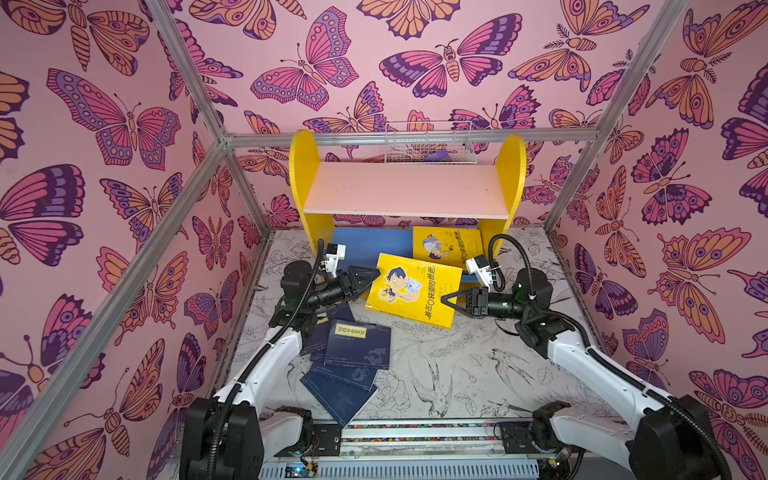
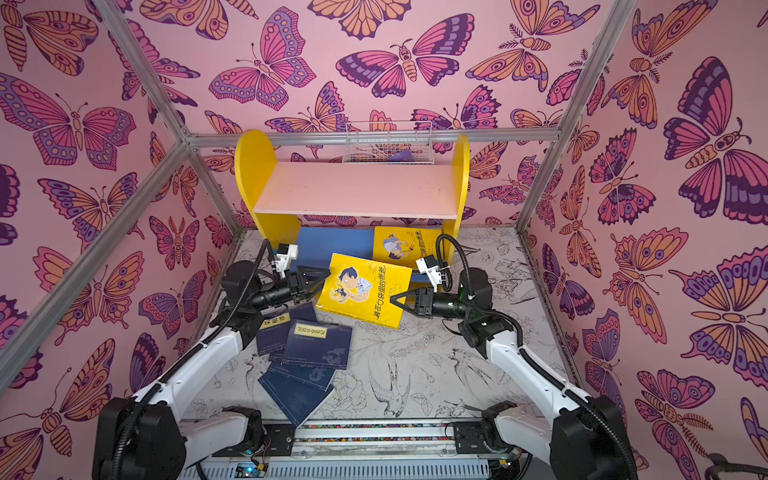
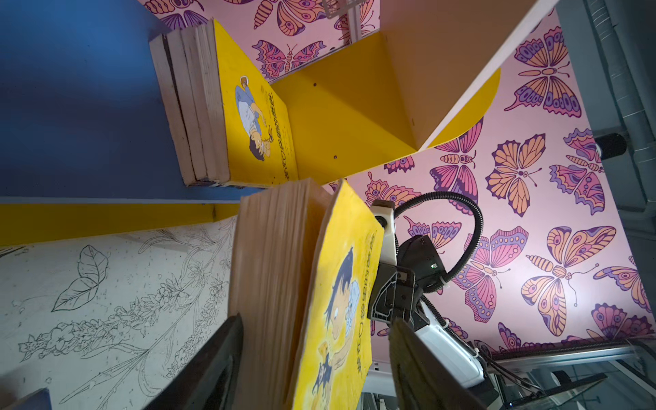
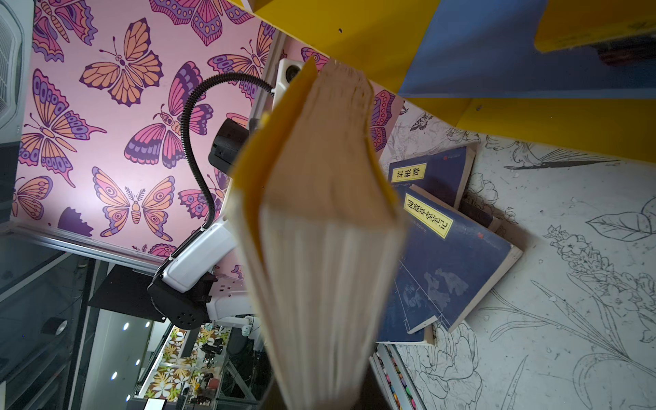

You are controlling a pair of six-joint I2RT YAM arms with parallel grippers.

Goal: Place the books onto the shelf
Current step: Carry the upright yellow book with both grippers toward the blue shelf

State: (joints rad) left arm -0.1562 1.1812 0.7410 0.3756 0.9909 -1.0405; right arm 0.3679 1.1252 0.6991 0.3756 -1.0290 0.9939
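The right gripper [image 1: 444, 300] is clamped on the near edge of the yellow book [image 1: 411, 291], which appears lifted clear of the table [image 1: 457, 365] and tilted. The book's far edge is near the front of the shelf's blue lower board [image 1: 365, 243]. The left gripper [image 1: 368, 278] has its fingers [image 3: 213, 362] apart, straddling the opposite corner of the same book. In the left wrist view one finger sits close to the page block and the other stands clear of the cover, so this gripper likely carries none of the weight. The book therefore seems to depend on a single pinch near one edge. The likeliest trouble is that it sags or pivots about that pinch, or that the pages fan open, as they look ready to do in the right wrist view. Just beyond the fingertips, the shelved yellow books [image 1: 446, 245] lie stacked flat beside the shelf's side panel [image 1: 509, 174]. A push forward at the present tilt could catch the board's front lip or knock those books askew. The pink upper board [image 1: 407, 187] above leaves a low opening, so a book brought in too upright might strike it. Behind and below the left fingers, the navy books [image 1: 357, 345] lie in a loose pile on the table, which a descending left arm could scatter.
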